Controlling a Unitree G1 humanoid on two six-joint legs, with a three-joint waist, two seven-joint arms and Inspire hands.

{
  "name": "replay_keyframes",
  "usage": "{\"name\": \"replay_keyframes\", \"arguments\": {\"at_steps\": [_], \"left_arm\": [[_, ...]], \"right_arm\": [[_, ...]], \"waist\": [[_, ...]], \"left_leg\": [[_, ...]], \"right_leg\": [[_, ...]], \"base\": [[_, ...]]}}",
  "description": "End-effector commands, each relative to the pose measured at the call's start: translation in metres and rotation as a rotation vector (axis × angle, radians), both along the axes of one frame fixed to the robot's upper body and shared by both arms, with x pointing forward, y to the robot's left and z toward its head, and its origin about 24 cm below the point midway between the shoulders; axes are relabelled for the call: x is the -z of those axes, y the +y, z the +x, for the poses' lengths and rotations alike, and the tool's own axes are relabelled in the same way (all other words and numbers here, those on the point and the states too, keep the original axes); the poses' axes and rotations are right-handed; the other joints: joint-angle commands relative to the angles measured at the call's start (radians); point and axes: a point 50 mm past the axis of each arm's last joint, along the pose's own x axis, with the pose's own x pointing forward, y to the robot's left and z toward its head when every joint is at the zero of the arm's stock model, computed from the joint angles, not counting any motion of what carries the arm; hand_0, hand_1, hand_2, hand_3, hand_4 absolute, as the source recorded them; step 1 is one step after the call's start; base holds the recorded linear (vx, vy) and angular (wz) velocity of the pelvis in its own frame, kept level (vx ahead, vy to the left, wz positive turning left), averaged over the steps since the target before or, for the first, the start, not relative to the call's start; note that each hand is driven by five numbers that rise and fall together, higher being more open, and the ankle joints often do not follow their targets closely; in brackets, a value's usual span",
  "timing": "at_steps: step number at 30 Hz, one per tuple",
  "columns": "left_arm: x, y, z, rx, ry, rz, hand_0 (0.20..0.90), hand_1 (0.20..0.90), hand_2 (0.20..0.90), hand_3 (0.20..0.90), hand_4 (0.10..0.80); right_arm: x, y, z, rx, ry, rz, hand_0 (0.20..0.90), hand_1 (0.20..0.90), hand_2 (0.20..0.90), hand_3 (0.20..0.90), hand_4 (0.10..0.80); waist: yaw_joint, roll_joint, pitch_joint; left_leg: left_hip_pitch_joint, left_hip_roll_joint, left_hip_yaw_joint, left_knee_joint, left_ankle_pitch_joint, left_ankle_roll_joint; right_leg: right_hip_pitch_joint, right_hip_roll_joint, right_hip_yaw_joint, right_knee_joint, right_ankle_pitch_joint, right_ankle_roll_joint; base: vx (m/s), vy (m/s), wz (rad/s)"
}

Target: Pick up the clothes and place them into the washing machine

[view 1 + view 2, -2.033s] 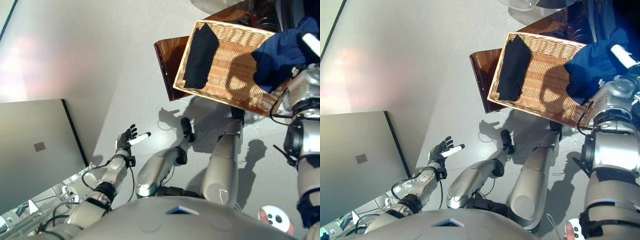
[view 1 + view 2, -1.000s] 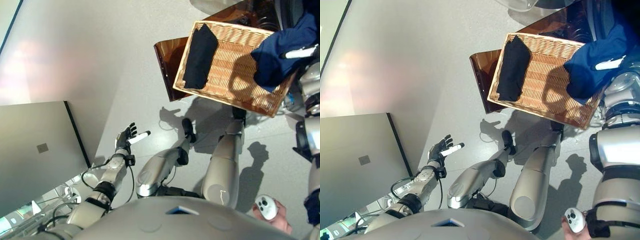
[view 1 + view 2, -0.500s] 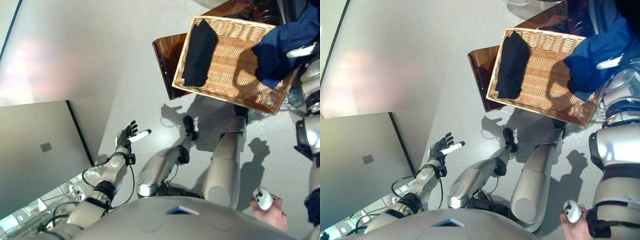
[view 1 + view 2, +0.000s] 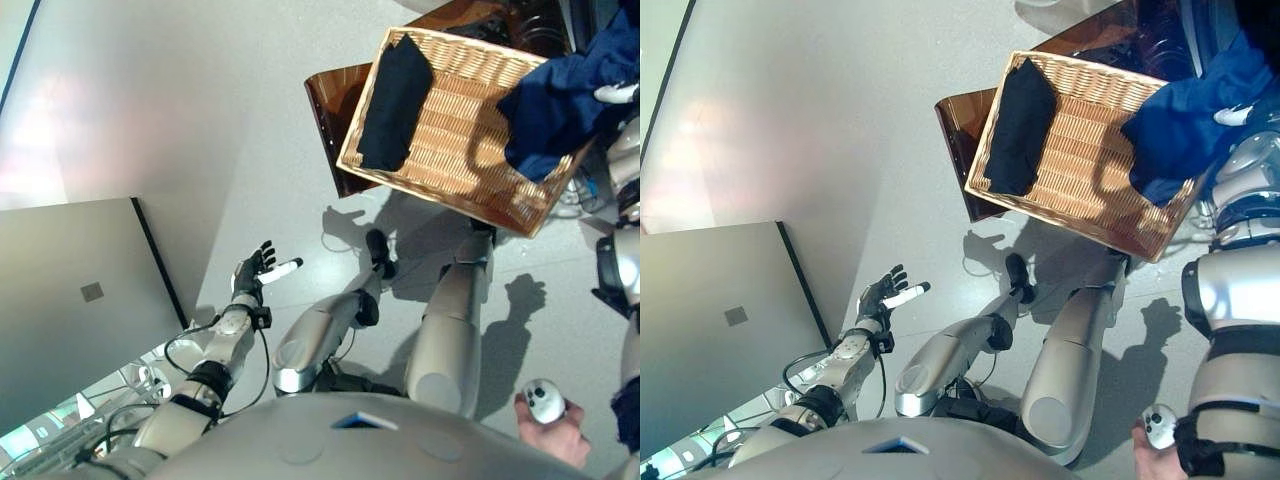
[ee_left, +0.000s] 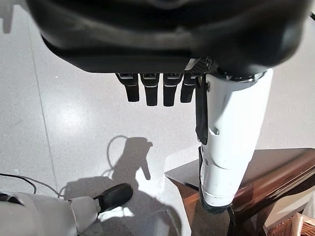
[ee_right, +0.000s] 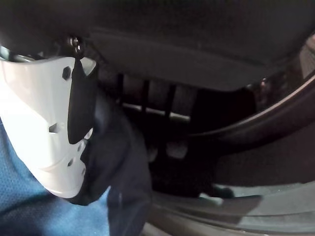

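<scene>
A blue garment hangs over the far right corner of the wicker basket. My right hand is shut on it, and the white-covered thumb presses the blue cloth against the fingers. A black garment lies folded at the basket's left end. The washing machine's dark curved opening shows just past the right hand. My left hand hovers open over the floor at the lower left, with straight fingers that hold nothing.
The basket rests on a glossy brown stand. A large grey panel lies at the left. A person's hand with a white controller shows at the lower right.
My right hand has drawn a little to the right with the blue garment. A person's hand with a controller is still at the lower right. The left hand has stayed put.
</scene>
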Motion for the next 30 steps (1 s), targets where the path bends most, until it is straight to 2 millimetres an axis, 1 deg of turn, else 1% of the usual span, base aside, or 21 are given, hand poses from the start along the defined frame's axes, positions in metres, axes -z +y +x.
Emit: {"name": "replay_keyframes", "arguments": {"at_steps": [1, 3, 4, 5, 6, 7, 11, 12, 14, 16, 17, 18, 20, 21, 23, 26, 28, 30], "left_arm": [[-0.002, 0.032, 0.000, -0.088, -0.010, 0.104, 0.900, 0.900, 0.900, 0.900, 0.800], [-0.001, 0.032, 0.000, -0.091, -0.005, 0.110, 0.900, 0.900, 0.900, 0.900, 0.800], [-0.001, 0.032, 0.000, -0.091, -0.005, 0.110, 0.900, 0.900, 0.900, 0.900, 0.800], [-0.001, 0.032, 0.000, -0.090, -0.004, 0.111, 0.900, 0.900, 0.900, 0.900, 0.800], [-0.001, 0.032, 0.001, -0.093, -0.009, 0.112, 0.900, 0.900, 0.900, 0.900, 0.800], [-0.001, 0.032, 0.001, -0.091, -0.009, 0.114, 0.900, 0.900, 0.900, 0.900, 0.800], [0.000, 0.033, -0.002, -0.097, -0.001, 0.116, 0.900, 0.900, 0.900, 0.900, 0.800], [0.000, 0.033, -0.002, -0.097, -0.001, 0.117, 0.900, 0.900, 0.900, 0.900, 0.800], [0.001, 0.032, -0.004, -0.092, 0.005, 0.118, 0.900, 0.900, 0.900, 0.900, 0.800], [0.002, 0.031, -0.006, -0.090, 0.011, 0.115, 0.900, 0.900, 0.900, 0.900, 0.800], [0.005, 0.030, -0.010, -0.089, 0.028, 0.109, 0.900, 0.900, 0.900, 0.900, 0.800], [0.005, 0.031, -0.010, -0.089, 0.028, 0.110, 0.900, 0.900, 0.900, 0.900, 0.800], [0.007, 0.028, -0.013, -0.085, 0.046, 0.106, 0.900, 0.900, 0.900, 0.900, 0.800], [0.011, 0.026, -0.018, -0.078, 0.068, 0.102, 0.900, 0.900, 0.900, 0.900, 0.800], [0.013, 0.024, -0.021, -0.072, 0.086, 0.097, 0.900, 0.900, 0.900, 0.900, 0.800], [0.016, 0.020, -0.025, -0.066, 0.102, 0.085, 0.900, 0.900, 0.900, 0.900, 0.800], [0.016, 0.020, -0.026, -0.067, 0.107, 0.082, 0.900, 0.900, 0.900, 0.900, 0.800], [0.017, 0.018, -0.027, -0.068, 0.111, 0.074, 0.900, 0.900, 0.900, 0.900, 0.800]], "right_arm": [[-0.050, -0.009, -0.005, 0.064, -0.179, -0.045, 0.200, 0.200, 0.200, 0.200, 0.300], [-0.052, -0.010, -0.005, 0.076, -0.323, 0.093, 0.200, 0.200, 0.200, 0.200, 0.300], [-0.052, -0.010, -0.005, 0.077, -0.322, 0.094, 0.200, 0.200, 0.200, 0.200, 0.300], [-0.052, -0.008, -0.004, 0.066, -0.382, 0.149, 0.200, 0.200, 0.200, 0.200, 0.300], [-0.053, -0.005, -0.002, 0.042, -0.483, 0.234, 0.200, 0.200, 0.200, 0.200, 0.300], [-0.053, -0.004, -0.002, 0.030, -0.542, 0.295, 0.200, 0.200, 0.200, 0.200, 0.300], [-0.057, -0.004, -0.004, 0.037, -0.860, 0.571, 0.200, 0.200, 0.200, 0.200, 0.300], [-0.057, -0.004, -0.004, 0.036, -0.860, 0.572, 0.200, 0.200, 0.200, 0.200, 0.300], [-0.056, -0.005, -0.006, 0.038, -1.009, 0.717, 0.200, 0.200, 0.200, 0.200, 0.300], [-0.055, -0.007, -0.008, 0.037, -1.169, 0.870, 0.200, 0.200, 0.200, 0.200, 0.300], [-0.058, -0.010, -0.013, 0.040, -1.387, 1.031, 0.200, 0.200, 0.200, 0.200, 0.300], [-0.057, -0.010, -0.013, 0.040, -1.388, 1.034, 0.200, 0.200, 0.200, 0.200, 0.300], [-0.060, -0.012, -0.019, 0.055, -1.605, 1.164, 0.200, 0.200, 0.200, 0.200, 0.300], [-0.062, -0.016, -0.023, 0.080, -1.746, 1.246, 0.200, 0.200, 0.200, 0.200, 0.300], [-0.069, -0.017, -0.027, 0.074, -1.870, 1.297, 0.200, 0.200, 0.200, 0.200, 0.300], [-0.073, -0.022, -0.037, 0.101, -2.020, 1.325, 0.200, 0.200, 0.200, 0.200, 0.300], [-0.072, -0.025, -0.041, 0.114, -2.056, 1.323, 0.200, 0.200, 0.200, 0.200, 0.300], [-0.079, -0.030, -0.050, 0.116, -2.137, 1.302, 0.200, 0.200, 0.200, 0.200, 0.300]], "waist": [[-0.005, 0.029, -0.028], [-0.005, 0.034, -0.032], [-0.005, 0.034, -0.032], [-0.006, 0.036, -0.032], [-0.011, 0.037, -0.030], [-0.013, 0.037, -0.029], [-0.017, 0.043, -0.033], [-0.015, 0.042, -0.033], [-0.022, 0.048, -0.033], [-0.023, 0.051, -0.035], [-0.030, 0.056, -0.039], [-0.026, 0.055, -0.039], [-0.032, 0.060, -0.043], [-0.032, 0.067, -0.050], [-0.031, 0.074, -0.056], [-0.031, 0.084, -0.066], [-0.030, 0.087, -0.067], [-0.029, 0.095, -0.074]], "left_leg": [[-0.099, 0.052, -0.045, 0.060, 0.068, -0.135], [-0.093, 0.050, -0.044, 0.056, 0.065, -0.135], [-0.093, 0.050, -0.044, 0.056, 0.065, -0.135], [-0.091, 0.050, -0.044, 0.055, 0.065, -0.134], [-0.088, 0.050, -0.041, 0.053, 0.065, -0.135], [-0.086, 0.051, -0.041, 0.052, 0.063, -0.135], [-0.077, 0.049, -0.038, 0.048, 0.059, -0.134], [-0.080, 0.052, -0.037, 0.049, 0.062, -0.134], [-0.071, 0.049, -0.038, 0.046, 0.056, -0.134], [-0.069, 0.051, -0.036, 0.044, 0.059, -0.134], [-0.060, 0.047, -0.038, 0.039, 0.053, -0.134], [-0.064, 0.050, -0.036, 0.040, 0.059, -0.134], [-0.057, 0.046, -0.040, 0.036, 0.053, -0.135], [-0.053, 0.044, -0.044, 0.033, 0.052, -0.135], [-0.051, 0.042, -0.044, 0.028, 0.054, -0.135], [-0.049, 0.039, -0.048, 0.021, 0.055, -0.136], [-0.052, 0.042, -0.047, 0.022, 0.061, -0.135], [-0.050, 0.040, -0.051, 0.020, 0.062, -0.136]], "right_leg": [[0.037, 0.017, -0.043, 0.082, -0.094, -0.039], [0.039, 0.016, -0.044, 0.082, -0.098, -0.039], [0.040, 0.016, -0.044, 0.082, -0.099, -0.039], [0.040, 0.016, -0.044, 0.084, -0.101, -0.040], [0.042, 0.018, -0.044, 0.084, -0.104, -0.040], [0.042, 0.018, -0.043, 0.086, -0.106, -0.040], [0.050, 0.020, -0.041, 0.084, -0.116, -0.042], [0.048, 0.022, -0.040, 0.080, -0.108, -0.043], [0.054, 0.018, -0.041, 0.087, -0.123, -0.041], [0.055, 0.022, -0.041, 0.087, -0.122, -0.043], [0.062, 0.018, -0.042, 0.090, -0.137, -0.043], [0.060, 0.022, -0.041, 0.085, -0.126, -0.044], [0.064, 0.018, -0.042, 0.090, -0.141, -0.043], [0.066, 0.018, -0.041, 0.091, -0.146, -0.042], [0.066, 0.019, -0.039, 0.092, -0.150, -0.042], [0.067, 0.021, -0.039, 0.095, -0.157, -0.043], [0.065, 0.023, -0.040, 0.095, -0.150, -0.043], [0.067, 0.025, -0.039, 0.098, -0.155, -0.043]], "base": [[0.000, 0.000, 0.00], [0.018, 0.009, 0.00], [0.000, 0.000, 0.00], [0.000, 0.000, 0.00], [0.000, 0.000, 0.00], [0.000, 0.000, 0.00], [0.016, 0.005, 0.00], [0.000, 0.000, 0.00], [0.000, 0.000, 0.00], [0.028, 0.012, -0.01], [0.040, 0.018, -0.01], [0.063, 0.024, -0.02], [0.031, 0.012, -0.01], [0.036, 0.016, -0.02], [0.018, 0.009, -0.01], [0.021, 0.008, 0.03], [-0.011, -0.001, 0.06], [0.023, 0.001, 0.01]]}}
